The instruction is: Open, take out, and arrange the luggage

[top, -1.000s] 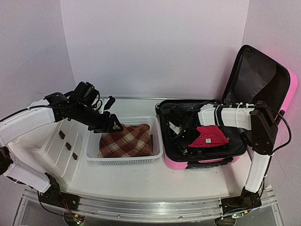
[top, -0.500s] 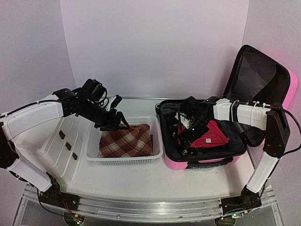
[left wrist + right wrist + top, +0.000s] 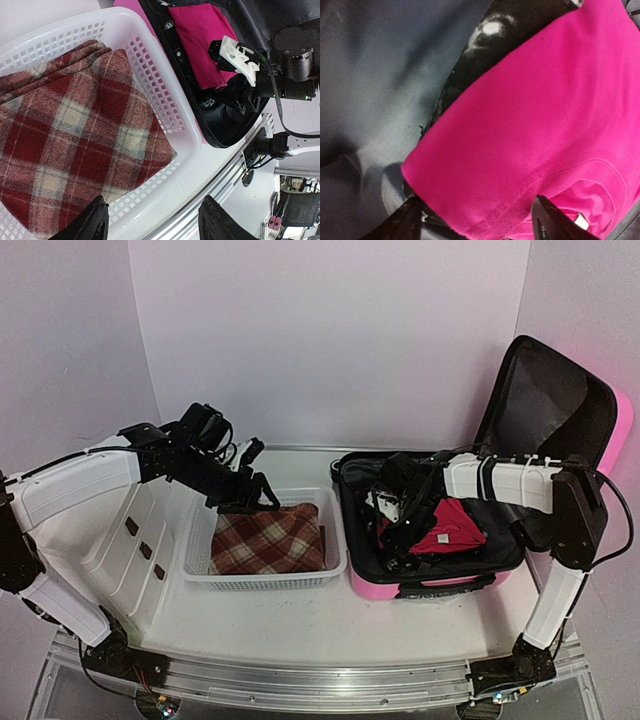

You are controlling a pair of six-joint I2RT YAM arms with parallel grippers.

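I'm looking down from high over the near edge of the table, facing the back wall. My left wrist camera is looking across the basket toward the luggage. My right is sitting tight on the pink garment, which all three are sharing.

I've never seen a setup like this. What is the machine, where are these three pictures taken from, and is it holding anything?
These are two robot arms, each ending in a two-finger gripper. The wide picture looks down from above and behind; the other two come from cameras on the wrists. On the table stand an open pink suitcase, a white basket with a plaid cloth, and a white drawer unit. The left gripper hovers open over the basket, holding nothing. The right gripper is in the suitcase, fingers apart at a pink garment; whether it grips it I cannot tell.
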